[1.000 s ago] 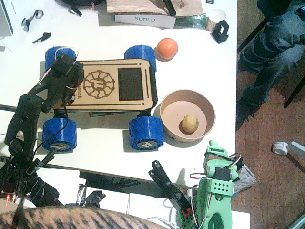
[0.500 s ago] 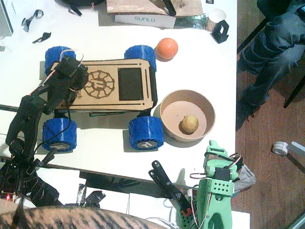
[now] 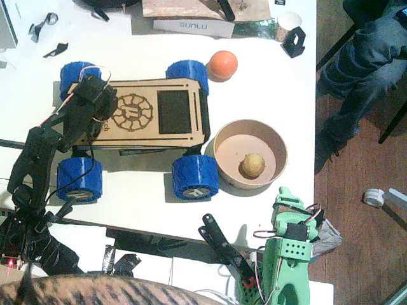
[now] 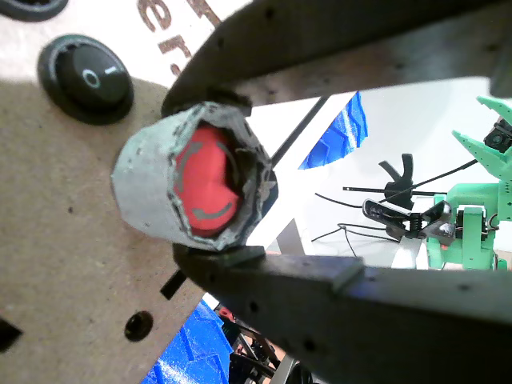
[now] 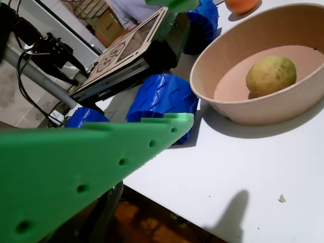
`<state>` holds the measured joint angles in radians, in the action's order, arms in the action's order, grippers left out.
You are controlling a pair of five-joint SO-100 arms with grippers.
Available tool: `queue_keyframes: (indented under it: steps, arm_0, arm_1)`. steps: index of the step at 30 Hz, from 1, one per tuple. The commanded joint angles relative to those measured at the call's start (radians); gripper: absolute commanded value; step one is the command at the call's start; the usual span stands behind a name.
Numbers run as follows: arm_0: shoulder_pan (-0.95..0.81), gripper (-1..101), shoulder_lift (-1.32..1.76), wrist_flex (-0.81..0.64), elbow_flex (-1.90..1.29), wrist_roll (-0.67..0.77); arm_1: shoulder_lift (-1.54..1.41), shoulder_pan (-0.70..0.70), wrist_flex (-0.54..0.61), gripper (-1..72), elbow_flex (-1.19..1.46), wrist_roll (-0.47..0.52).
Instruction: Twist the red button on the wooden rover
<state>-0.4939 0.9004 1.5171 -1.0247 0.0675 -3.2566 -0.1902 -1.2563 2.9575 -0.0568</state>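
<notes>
While the black left arm [image 3: 44,159] reaches up from the table's near-left corner and bends over the wooden rover [image 3: 143,114], its left gripper [image 4: 212,188] is clenched around the red button [image 4: 204,188] at the rover's left end. Further right, a tan bowl [image 3: 250,154] holds a yellowish fruit [image 3: 253,165]. At the near-right edge, the green right arm [image 3: 289,254] sits folded; whether the right gripper [image 5: 167,124] is released or clenched cannot be told.

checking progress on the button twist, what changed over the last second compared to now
The left gripper moved slightly right and slightly toward the near side over the rear of the wooden rover, and it now sits closed around the grey collar of the red button. Most of that motion came early; since then it has barely shifted. The rover, the bowl, the orange ball and the right arm stayed put.
</notes>
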Motion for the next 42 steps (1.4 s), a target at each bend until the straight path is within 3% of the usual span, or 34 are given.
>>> queue_keyframes:
  steps: [1,15,42]
  arm_0:
    - [-0.002,0,0.020,-0.008,0.031,0.008]
    - [-0.002,0,0.054,0.063,0.031,-0.032]
    - [-0.025,0,0.107,0.114,0.031,-0.614]
  arm_1:
    - [0.005,0.005,0.005,20.4,-0.006,0.000]
    - [0.005,0.005,0.005,20.4,-0.006,0.000]
    - [0.005,0.005,0.005,20.4,-0.006,0.000]
